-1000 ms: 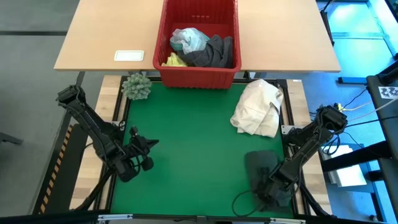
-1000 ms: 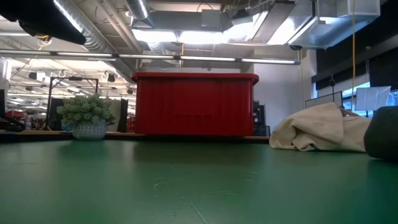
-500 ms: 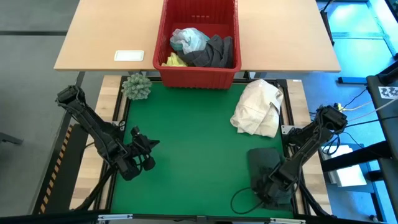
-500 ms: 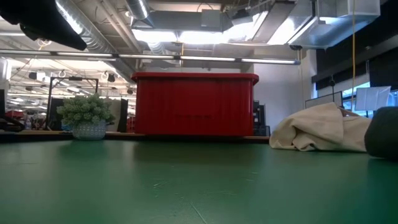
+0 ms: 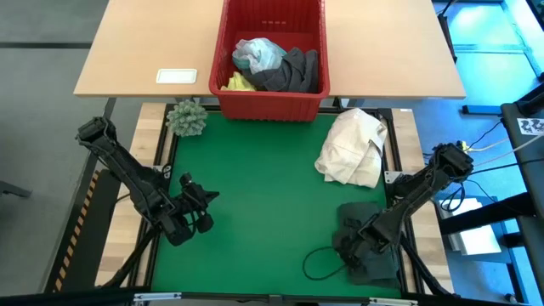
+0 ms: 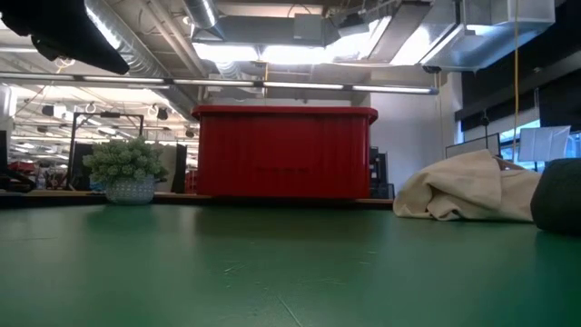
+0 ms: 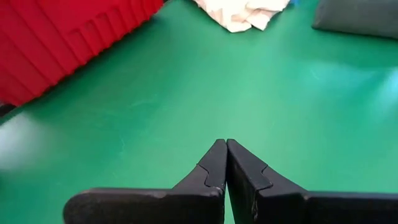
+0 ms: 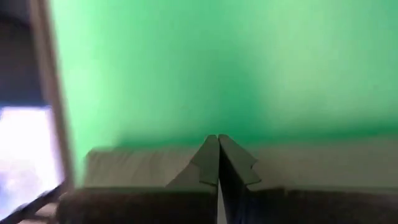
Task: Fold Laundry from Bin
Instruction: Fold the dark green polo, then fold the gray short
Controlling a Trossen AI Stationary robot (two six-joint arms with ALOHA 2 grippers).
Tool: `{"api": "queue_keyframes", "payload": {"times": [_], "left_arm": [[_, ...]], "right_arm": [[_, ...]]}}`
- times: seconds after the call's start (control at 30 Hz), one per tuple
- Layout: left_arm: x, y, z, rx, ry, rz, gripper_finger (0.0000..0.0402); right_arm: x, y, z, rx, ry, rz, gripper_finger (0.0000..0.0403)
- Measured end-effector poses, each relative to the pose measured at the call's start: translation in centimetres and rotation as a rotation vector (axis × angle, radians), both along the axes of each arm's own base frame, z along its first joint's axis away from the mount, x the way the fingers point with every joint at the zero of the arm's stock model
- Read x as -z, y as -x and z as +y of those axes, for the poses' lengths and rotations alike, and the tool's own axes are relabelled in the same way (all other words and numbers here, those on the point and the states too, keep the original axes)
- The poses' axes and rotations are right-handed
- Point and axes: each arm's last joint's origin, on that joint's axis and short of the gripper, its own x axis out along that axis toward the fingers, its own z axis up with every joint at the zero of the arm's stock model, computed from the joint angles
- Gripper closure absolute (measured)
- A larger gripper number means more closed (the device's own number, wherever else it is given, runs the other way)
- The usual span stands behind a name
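The red bin (image 5: 270, 59) stands at the table's far edge. It holds laundry: a turquoise piece (image 5: 257, 53), a dark grey one (image 5: 293, 72) and a yellow one (image 5: 236, 82). A folded dark grey garment (image 5: 367, 223) lies flat on the green mat (image 5: 263, 195) near the right edge. My right gripper (image 5: 344, 248) is shut and points steeply down over the garment's near left part (image 8: 124, 168). My left gripper (image 5: 206, 197) hangs shut above bare mat at the left, its fingertips (image 7: 226, 144) together. My right gripper stands shut over the near left part of the folded dark garment (image 8: 298, 165), coming from above. I cannot tell whether its fingertips touch the cloth.
A cream-white cloth bundle (image 5: 353, 149) lies on the mat's far right. A small green spiky plant (image 5: 186, 118) sits at the far left corner, and a white card (image 5: 177, 76) lies on the wooden table beyond. A black cable loop (image 5: 319, 265) hangs over the mat from the right arm.
My right gripper has swung toward the table's left edge over the folded dark garment, staying shut. The cable loop beside it has shifted left with it.
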Motion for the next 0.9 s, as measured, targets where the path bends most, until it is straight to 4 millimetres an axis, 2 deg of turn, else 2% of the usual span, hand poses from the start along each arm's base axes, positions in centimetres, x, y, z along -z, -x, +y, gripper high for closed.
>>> {"api": "queue_keyframes", "payload": {"times": [0.23,0.4,0.5,0.6,0.77,0.9], "left_arm": [[-0.2,-0.8,0.1,0.02,-0.018,-0.013,0.04],[-0.5,-1.5,0.3,0.024,-0.039,-0.025,0.04],[-0.6,-1.8,0.6,0.06,-0.101,0.016,0.04],[-1.5,-2.3,1.9,0.094,-0.196,0.079,0.04],[-4.1,-2.7,5.1,0.079,-0.11,0.047,0.04],[-5.6,-2.6,6.8,0.065,-0.119,-0.022,0.04]], "right_arm": [[-0.2,-2.7,-3.0,0.09,0.276,-0.236,0.0402],[-0.8,-5.2,-4.9,0.121,0.327,-0.374,0.0402],[-1.3,-6.8,-5.8,0.073,0.334,-0.474,0.0402],[-2.4,-8.2,-7.2,-0.025,0.393,-0.585,0.0402],[-5.4,-10.2,-10.5,0.05,0.381,-0.794,0.0402],[-6.9,-10.7,-12.0,0.054,0.347,-0.896,0.0402]]}}
